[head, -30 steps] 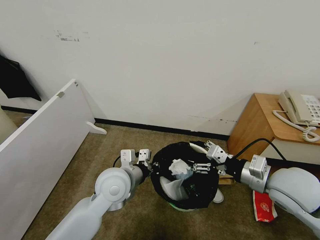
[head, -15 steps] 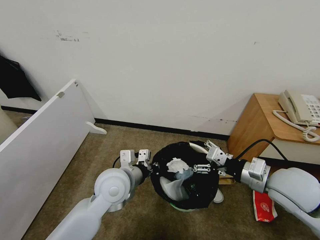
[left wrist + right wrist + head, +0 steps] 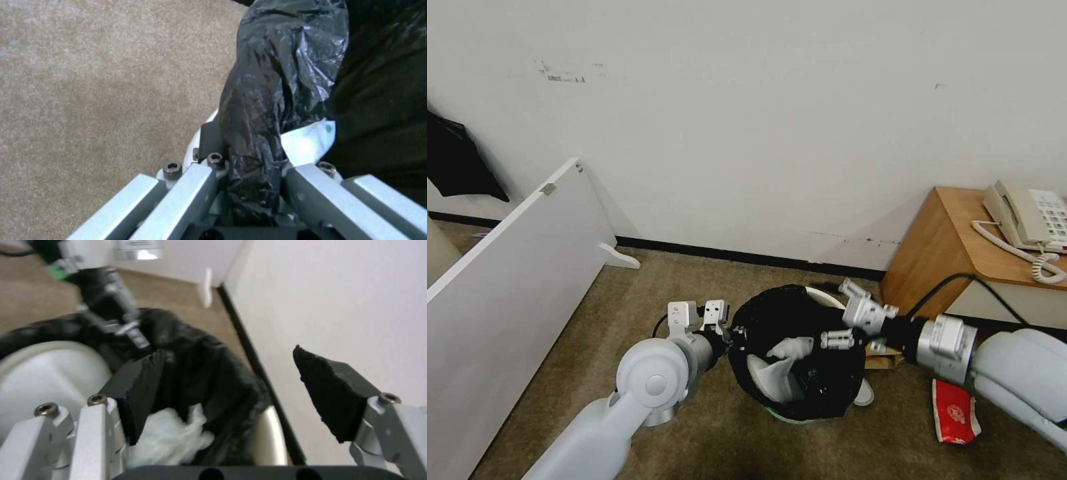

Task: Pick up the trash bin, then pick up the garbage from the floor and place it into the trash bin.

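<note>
The left gripper pinches the rim of the trash bin on the bin's left side. In the left wrist view its fingers squeeze a fold of the black bag over the white rim, with brown carpet next to it. The right gripper hangs over the right side of the bin's mouth, with its claw spread wide and nothing in it. In the right wrist view its two black pads are far apart above the bag, and a white tissue lies down inside. More white trash sits in the bin. A red packet lies flat on the carpet to the right of the bin. A wooden cabinet with a phone on it stands by the wall.
</note>
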Controlling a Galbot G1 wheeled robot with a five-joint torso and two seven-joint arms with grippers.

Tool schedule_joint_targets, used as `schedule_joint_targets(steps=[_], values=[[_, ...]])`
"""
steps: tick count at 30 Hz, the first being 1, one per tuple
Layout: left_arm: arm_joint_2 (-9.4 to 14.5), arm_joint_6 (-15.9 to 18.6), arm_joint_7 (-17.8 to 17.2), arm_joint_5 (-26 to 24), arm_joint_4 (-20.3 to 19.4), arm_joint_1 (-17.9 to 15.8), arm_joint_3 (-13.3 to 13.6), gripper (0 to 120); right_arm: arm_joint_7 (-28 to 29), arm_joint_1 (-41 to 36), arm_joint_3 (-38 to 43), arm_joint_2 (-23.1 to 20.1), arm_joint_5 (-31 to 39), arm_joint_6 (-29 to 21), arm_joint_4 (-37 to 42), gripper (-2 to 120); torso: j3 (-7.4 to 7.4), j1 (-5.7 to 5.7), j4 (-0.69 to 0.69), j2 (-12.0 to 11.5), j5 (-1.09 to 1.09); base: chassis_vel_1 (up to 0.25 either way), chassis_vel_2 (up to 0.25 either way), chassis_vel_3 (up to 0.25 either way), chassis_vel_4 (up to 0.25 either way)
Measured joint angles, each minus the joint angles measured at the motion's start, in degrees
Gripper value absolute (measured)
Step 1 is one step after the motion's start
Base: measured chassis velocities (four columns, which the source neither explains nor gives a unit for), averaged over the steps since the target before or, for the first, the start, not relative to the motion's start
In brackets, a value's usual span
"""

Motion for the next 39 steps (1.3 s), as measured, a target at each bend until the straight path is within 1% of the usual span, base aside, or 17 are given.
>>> schedule_joint_targets(steps=[1,2,3,4,5,7,8,10,11,13,15,16,18,19,24,33,39], values=[[0.0,0.0,0.0,0.4,-0.1,0.3,0.0,2,0.0,-0.4,0.0,-1.3,0.4,0.3,0.6,78,0.00,0.00,-0.01,0.0,-0.08,0.000,0.000,0.000,0.000],[0.0,0.0,0.0,0.4,-0.1,0.3,0.0,2,0.0,-0.4,0.0,-1.3,0.4,0.3,0.6,78,0.00,0.00,-0.01,0.0,-0.08,0.000,0.000,0.000,0.000],[0.0,0.0,0.1,0.5,-0.3,0.7,0.0,2,0.6,0.0,0.7,-0.7,1.4,-0.8,0.9,78,0.00,0.00,0.01,0.0,-0.04,0.000,0.000,0.000,0.000],[-0.1,0.0,0.2,0.8,-0.3,0.8,-0.1,2,-0.3,-0.8,0.8,-1.6,1.1,-0.6,1.2,78,0.00,0.00,0.01,0.0,0.01,0.000,0.000,0.000,0.000],[-0.1,0.0,0.2,1.1,-0.5,1.0,-0.1,2,0.1,-1.0,0.8,-3.1,1.4,-0.2,1.3,78,0.00,0.00,-0.01,0.0,-0.10,0.000,0.000,0.000,0.000],[-0.1,0.0,0.2,1.1,-0.9,1.2,-0.3,2,0.5,-0.5,1.1,-2.6,1.8,-1.1,1.2,78,0.00,0.00,0.00,0.0,-0.08,0.000,0.000,0.000,0.000],[-0.1,0.0,0.2,1.0,-1.0,1.4,-0.3,2,-0.1,-0.4,1.1,-2.1,1.3,-1.5,1.3,78,0.00,0.00,0.01,0.0,0.00,0.000,0.000,0.000,0.000],[0.0,0.0,0.3,1.3,-1.0,1.5,-0.3,2,0.0,-1.0,0.2,-2.7,1.0,-1.1,1.8,79,0.00,0.00,0.00,0.0,0.00,0.000,0.000,0.000,0.000],[0.2,0.0,0.3,1.5,-1.2,1.8,-0.7,2,0.7,-1.3,-0.1,-3.2,1.2,-1.3,2.4,79,0.00,0.00,-0.02,0.0,-0.09,0.000,0.000,0.000,0.000],[0.3,0.0,0.5,1.5,-1.7,2.5,-1.4,2,0.4,-1.2,0.6,-1.6,1.2,-2.2,2.3,82,0.00,0.00,0.00,0.0,-0.04,0.000,0.000,0.000,0.000],[0.6,0.0,0.8,1.6,-1.9,2.9,-1.8,2,0.8,-1.2,0.7,-1.3,1.3,-2.1,2.1,82,0.00,0.00,0.01,0.0,0.01,0.000,0.000,0.000,0.000],[0.7,0.0,0.9,1.7,-2.1,3.2,-2.1,2,1.5,-1.4,0.7,-1.7,1.6,-1.9,2.1,82,0.00,0.00,0.00,0.0,-0.06,0.000,0.000,0.000,0.000],[0.8,0.0,1.0,1.8,-2.2,3.6,-2.4,2,1.7,-1.5,0.9,-1.4,1.7,-1.8,2.2,82,0.00,0.00,0.00,0.0,-0.10,0.000,0.000,0.000,0.000],[1.0,0.0,1.1,1.9,-2.4,3.8,-2.7,2,2.2,-1.5,1.1,-0.6,2.2,-1.9,2.4,82,0.00,0.00,0.00,0.0,-0.02,0.000,0.000,0.000,0.000],[1.2,0.0,1.1,1.9,-2.9,4.4,-3.1,2,3.9,-1.5,1.8,-0.3,3.4,-1.8,2.8,82,0.00,0.00,0.00,0.0,-0.06,0.000,0.000,0.000,0.000],[1.8,0.0,0.7,2.0,-5.2,6.5,-4.8,2,7.1,-4.0,8.9,-1.1,9.3,-0.7,4.8,82,0.00,0.00,0.00,0.0,-0.05,0.000,0.000,0.000,0.000],[2.7,0.0,-0.1,1.7,-6.7,8.2,-6.4,2,9.2,-9.3,16.6,-0.4,14.6,-0.2,7.4,81,0.00,0.00,0.00,0.0,-0.05,0.000,0.000,0.000,0.000]])
